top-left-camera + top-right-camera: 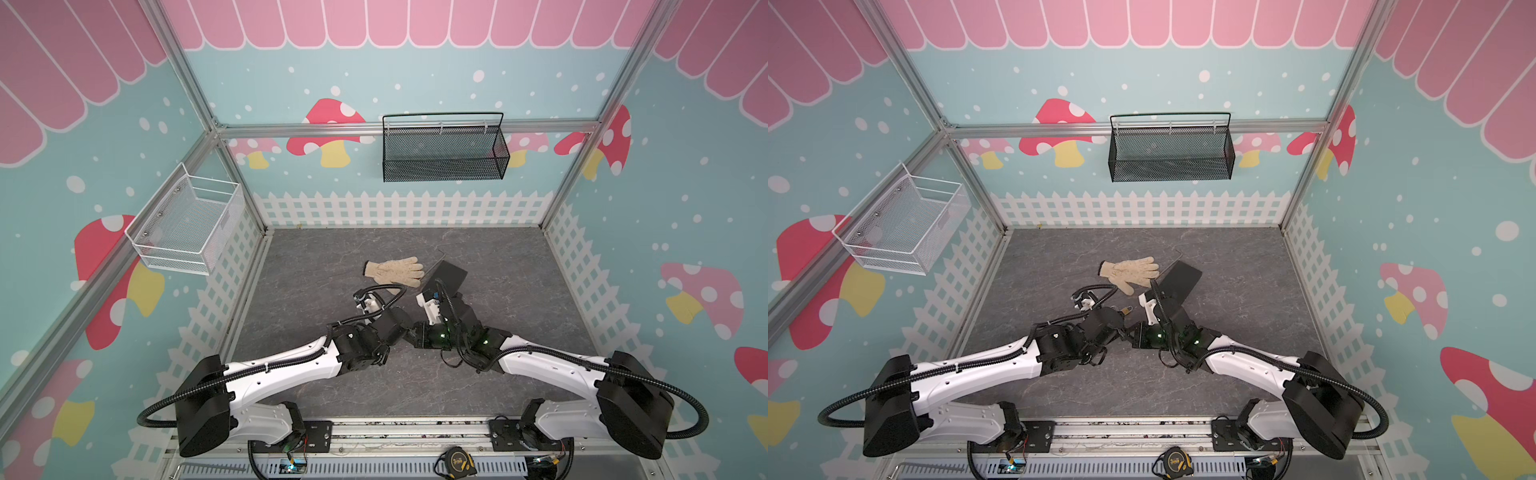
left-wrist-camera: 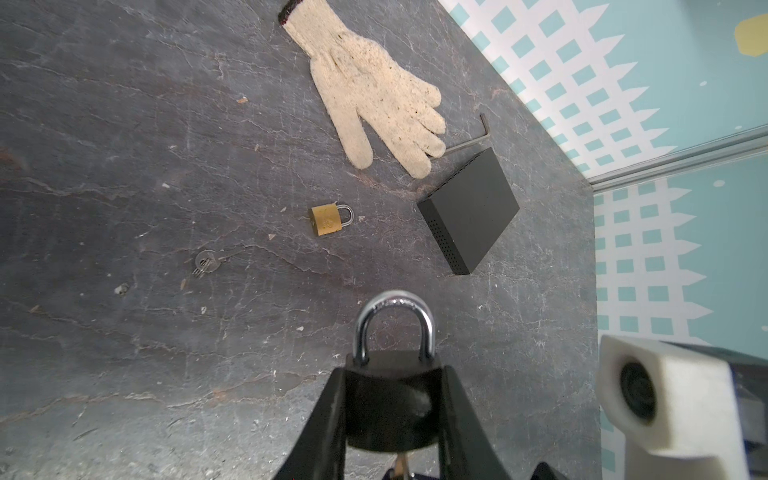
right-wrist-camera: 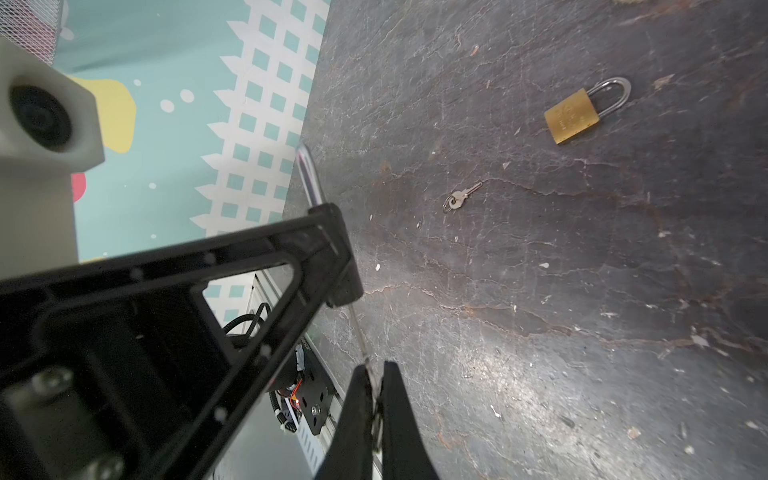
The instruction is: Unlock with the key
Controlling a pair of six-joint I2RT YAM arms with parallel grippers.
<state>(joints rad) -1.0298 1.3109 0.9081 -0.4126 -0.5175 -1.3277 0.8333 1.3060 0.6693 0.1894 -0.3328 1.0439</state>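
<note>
My left gripper [image 2: 392, 370] is shut on a black padlock [image 2: 390, 399], gripping its body on both sides, with the silver shackle [image 2: 392, 316] sticking out past the fingertips. My right gripper [image 3: 376, 368] is shut on a key [image 3: 359, 332]. The key's thin blade reaches up to the underside of the lock held between the left fingers [image 3: 257, 266]. In the left wrist view the key [image 2: 401, 463] shows just below the lock body. In both top views the two grippers meet above mid-table, left gripper [image 1: 405, 328] against right gripper [image 1: 417, 332].
A brass padlock [image 2: 328, 220] and a small loose key on a ring [image 2: 205, 262] lie on the grey table. Farther back lie a beige glove [image 1: 395, 270], a black box [image 1: 446, 276] and a hex key [image 2: 482, 129]. Mesh baskets hang on the back wall [image 1: 444, 149] and the left wall [image 1: 187, 226].
</note>
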